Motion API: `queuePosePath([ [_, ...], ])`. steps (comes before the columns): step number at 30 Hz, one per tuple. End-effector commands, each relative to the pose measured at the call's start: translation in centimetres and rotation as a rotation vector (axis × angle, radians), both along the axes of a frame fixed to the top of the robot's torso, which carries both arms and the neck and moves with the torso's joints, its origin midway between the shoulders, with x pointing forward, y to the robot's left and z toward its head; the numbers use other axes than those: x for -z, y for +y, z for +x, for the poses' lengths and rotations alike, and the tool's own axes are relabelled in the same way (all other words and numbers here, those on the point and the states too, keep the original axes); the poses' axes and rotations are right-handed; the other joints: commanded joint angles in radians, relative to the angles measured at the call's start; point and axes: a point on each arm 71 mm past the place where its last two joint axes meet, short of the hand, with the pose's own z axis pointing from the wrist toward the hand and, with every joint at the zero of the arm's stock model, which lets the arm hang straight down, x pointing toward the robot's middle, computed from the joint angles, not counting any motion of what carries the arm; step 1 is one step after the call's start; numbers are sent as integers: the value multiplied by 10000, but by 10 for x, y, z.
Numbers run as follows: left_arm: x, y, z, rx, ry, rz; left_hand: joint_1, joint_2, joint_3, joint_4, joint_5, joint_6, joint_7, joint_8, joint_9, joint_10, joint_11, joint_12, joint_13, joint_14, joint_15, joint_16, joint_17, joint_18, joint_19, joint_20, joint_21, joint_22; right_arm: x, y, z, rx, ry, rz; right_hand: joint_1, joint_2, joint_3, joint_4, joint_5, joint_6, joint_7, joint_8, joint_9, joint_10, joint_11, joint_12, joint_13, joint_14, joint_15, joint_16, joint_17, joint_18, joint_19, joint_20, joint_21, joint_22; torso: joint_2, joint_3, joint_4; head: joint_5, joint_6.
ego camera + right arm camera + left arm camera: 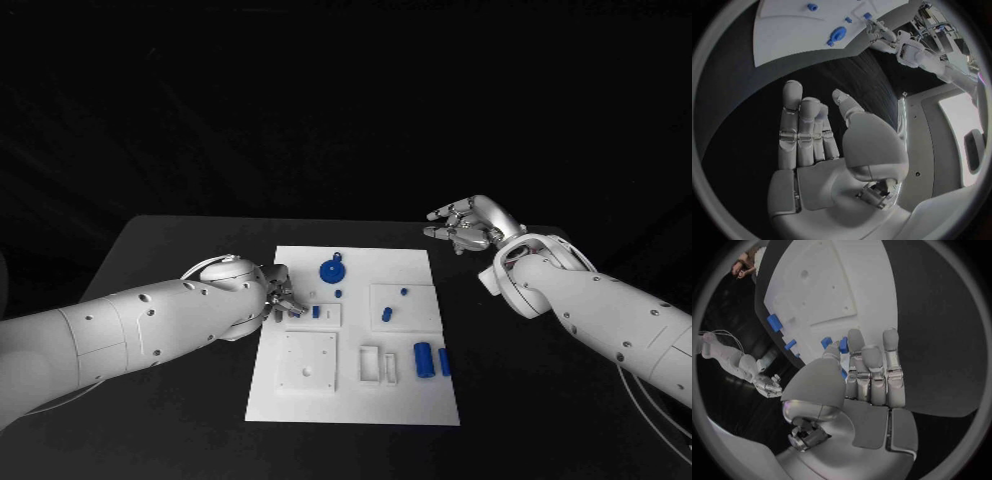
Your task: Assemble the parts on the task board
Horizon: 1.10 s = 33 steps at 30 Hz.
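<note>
Crowding task board (353,400): blue parts (424,359).

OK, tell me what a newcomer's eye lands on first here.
The white task board stands out in the middle of the black table, dotted with small blue parts. The left hand reaches over the board's left edge by a blue part, while the right hand hovers open off the board's far right corner.

We find no text, label, brand, number or sign that we can read on the task board (353,405), on the blue parts (424,359), or on either hand.
</note>
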Motion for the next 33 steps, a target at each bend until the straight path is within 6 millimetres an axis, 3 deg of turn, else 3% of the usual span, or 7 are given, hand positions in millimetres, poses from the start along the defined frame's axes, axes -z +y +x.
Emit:
queuePosePath([
  [1, 6, -1, -3, 112, 316, 257, 93, -46, 2, -38, -61, 19, 22, -32, -222, 62, -21, 55, 4, 71, -1, -34, -8, -152, 31, 8, -58, 179, 1, 1, 0, -123, 55, -7, -62, 0, -34, 2, 23, -75, -24, -51, -11, -26, -10, 55, 0, 57, -5, -30, -3, 109, 389, 54, 69, -12, 2, -8, -2, -7, -11],
  [18, 6, -3, -3, 181, 280, 238, 20, -79, -79, 5, -124, -1, 38, -26, -244, 38, -8, 49, 0, 54, 10, -53, -22, -152, 23, 15, -69, 176, 1, 1, 0, -122, 58, 1, -68, 15, -40, 17, 32, -70, -25, -50, -11, -25, -11, 47, -9, 64, -7, -27, -2, 109, 388, 52, 90, -13, 1, -13, -1, -25, -25],
  [19, 6, -3, -3, 182, 283, 242, -29, -115, -126, 38, -244, -13, 46, -29, -248, 30, -4, 48, 0, 50, 15, -60, -27, -152, 21, 17, -74, 174, 1, 1, 0, -121, 57, 2, -86, 8, -51, 32, 44, -77, -26, -50, -11, -26, -9, 46, -10, 59, -7, -31, -3, 109, 387, 52, 88, -21, 0, -12, 0, -26, -26],
  [20, 6, -3, -3, 181, 283, 243, -87, -88, -171, 79, -911, -44, 81, -60, -276, 30, 3, 50, 1, 45, 24, -65, -31, -152, 19, 20, -78, 173, 1, 0, 0, -120, 57, 3, -86, 8, -51, 32, 44, -77, -26, -50, -11, -26, -9, 46, -10, 59, -7, -31, -3, 109, 387, 52, 88, -21, 0, -12, 0, -26, -26],
  [22, 6, -3, -3, 171, 276, 246, -271, -159, -326, 166, -1390, -20, 118, -133, -431, 18, 33, 66, 9, 47, 42, -61, -36, -152, 19, 36, -88, 172, 1, 0, 0, -117, 53, 7, -95, 6, -58, 40, 54, -79, -27, -50, -11, -35, -10, 35, -19, 58, -5, -33, -4, 111, 385, 53, 73, -30, 3, -10, 3, -28, -22],
  [25, 6, -2, -2, 141, 264, 256, -428, -211, -410, 264, -1642, -32, 161, -196, -592, -3, 55, 81, 16, 35, 56, -62, -43, -152, 20, 45, -99, 173, 1, 0, 0, -112, 49, 11, -101, -2, -69, 44, 57, -85, -25, -51, -11, -55, -8, 9, -42, 52, -3, -38, -7, 112, 378, 56, 37, -50, 5, -8, 3, -33, -20],
  [33, 6, -1, -1, 25, 249, 328, -740, -555, -316, 544, -1772, -90, 233, -253, -931, -99, 93, 115, 22, -3, 92, -73, -67, -152, 5, 73, -159, 169, 1, 0, 0, -126, 56, 16, -111, -12, -89, 52, 58, -96, -22, -52, -12, -56, -5, 4, -47, 47, -1, -45, -10, 111, 378, 57, 33, -57, 0, -8, -1, -44, -25],
])
